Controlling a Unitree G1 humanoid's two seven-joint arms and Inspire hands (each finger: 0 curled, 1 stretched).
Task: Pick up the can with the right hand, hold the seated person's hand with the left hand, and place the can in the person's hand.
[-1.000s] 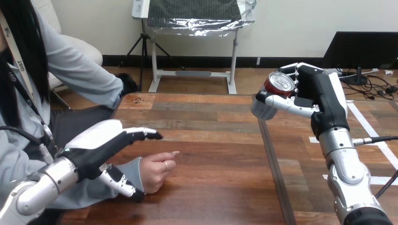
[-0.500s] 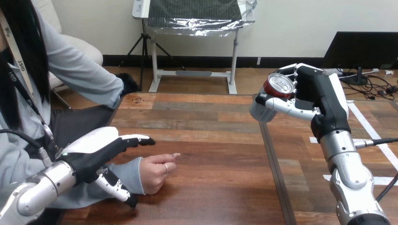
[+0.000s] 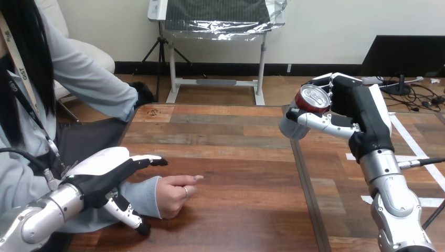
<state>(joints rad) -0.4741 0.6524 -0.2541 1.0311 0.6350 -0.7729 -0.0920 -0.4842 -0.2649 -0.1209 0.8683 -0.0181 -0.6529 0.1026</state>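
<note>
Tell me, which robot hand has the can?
The right hand, raised on the right, fingers curled round the red can. The left hand is open by the person's sleeve, holding nothing.

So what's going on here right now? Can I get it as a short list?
Right hand: raised, fingers curled round the can
Can: red, off the table, top tilted toward the camera
Left hand: fingers straight, over the person's sleeve, not closed round it
Person's hand: on the table, loosely curled, empty
</note>
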